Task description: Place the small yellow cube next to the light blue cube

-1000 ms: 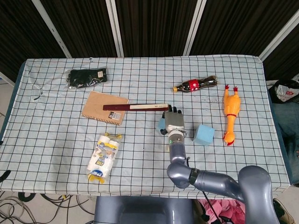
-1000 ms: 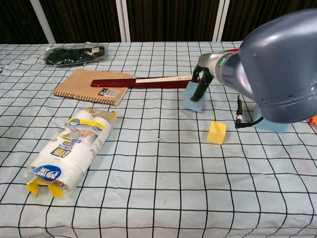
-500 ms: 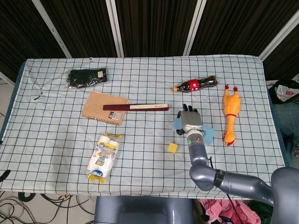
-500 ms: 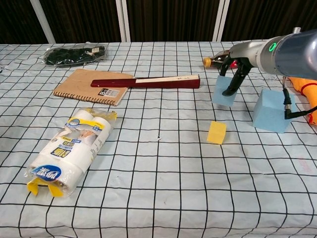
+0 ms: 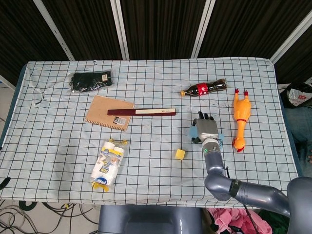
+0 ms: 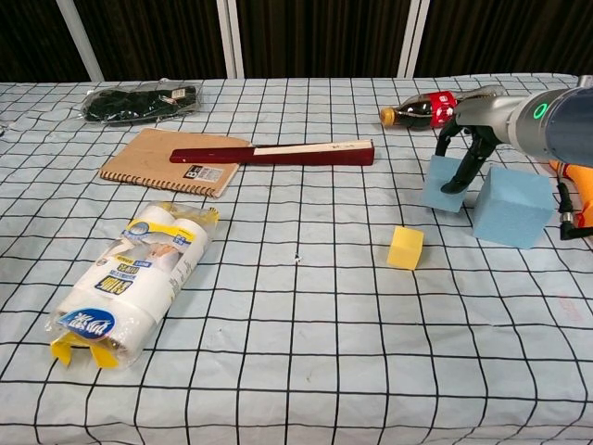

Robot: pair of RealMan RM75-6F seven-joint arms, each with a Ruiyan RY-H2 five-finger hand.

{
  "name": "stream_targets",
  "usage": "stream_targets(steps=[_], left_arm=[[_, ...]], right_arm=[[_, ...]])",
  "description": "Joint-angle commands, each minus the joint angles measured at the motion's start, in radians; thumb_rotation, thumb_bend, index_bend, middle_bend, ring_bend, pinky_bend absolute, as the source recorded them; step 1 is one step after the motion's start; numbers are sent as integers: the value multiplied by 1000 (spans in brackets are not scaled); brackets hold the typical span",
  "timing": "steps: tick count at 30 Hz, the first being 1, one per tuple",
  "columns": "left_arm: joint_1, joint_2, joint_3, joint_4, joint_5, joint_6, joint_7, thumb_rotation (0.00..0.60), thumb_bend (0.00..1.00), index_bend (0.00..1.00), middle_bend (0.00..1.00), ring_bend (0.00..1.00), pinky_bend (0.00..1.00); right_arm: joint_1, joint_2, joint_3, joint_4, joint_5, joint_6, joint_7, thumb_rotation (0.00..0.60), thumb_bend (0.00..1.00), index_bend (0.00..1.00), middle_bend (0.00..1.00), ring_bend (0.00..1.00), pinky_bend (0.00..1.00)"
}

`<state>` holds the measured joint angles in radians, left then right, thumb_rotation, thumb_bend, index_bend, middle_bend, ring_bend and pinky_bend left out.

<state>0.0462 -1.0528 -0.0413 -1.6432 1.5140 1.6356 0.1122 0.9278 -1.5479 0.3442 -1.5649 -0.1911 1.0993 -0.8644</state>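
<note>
Chest view: the right hand (image 6: 466, 148) holds a smaller light blue block (image 6: 443, 184), fingers wrapped down over its top, just beside the larger light blue cube (image 6: 511, 206); we cannot tell whether the block rests on the cloth or is slightly lifted. We read this as the hand carrying the wrong item, or tidying the blue pieces together, since the small yellow cube (image 6: 405, 247) sits untouched on the checked tablecloth (image 6: 278, 315), near the blue pair but apart from both. In the head view the same hand (image 5: 206, 129) covers most of the blue blocks, so their spacing is hidden there; the yellow cube (image 5: 180, 154) lies left of and below it. The left hand is not seen in the chest view and only just shows at the left edge of the head view. Around the work area: cola bottle (image 6: 419, 108), rubber chicken (image 5: 240, 118), closed fan (image 6: 273, 153) lying across a notebook (image 6: 176, 163), tissue pack (image 6: 130, 273), dark pouch (image 6: 139, 101). We judge the placement not yet begun.
</note>
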Motion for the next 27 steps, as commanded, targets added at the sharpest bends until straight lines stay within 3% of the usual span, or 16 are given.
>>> stream_targets(steps=[1,27], left_arm=[[0,0,0,0,-1,0,1,600,37,189,64,0,0],[2,-1,-1,-1,-3,1,5,600,37,189,64,0,0]], right_arm=[[-5,3,-9,4,0,-6,7,600,288,457,0,0,90],[-10,14,-61,34,-19,-41,47,600,289,457,0,0,90]])
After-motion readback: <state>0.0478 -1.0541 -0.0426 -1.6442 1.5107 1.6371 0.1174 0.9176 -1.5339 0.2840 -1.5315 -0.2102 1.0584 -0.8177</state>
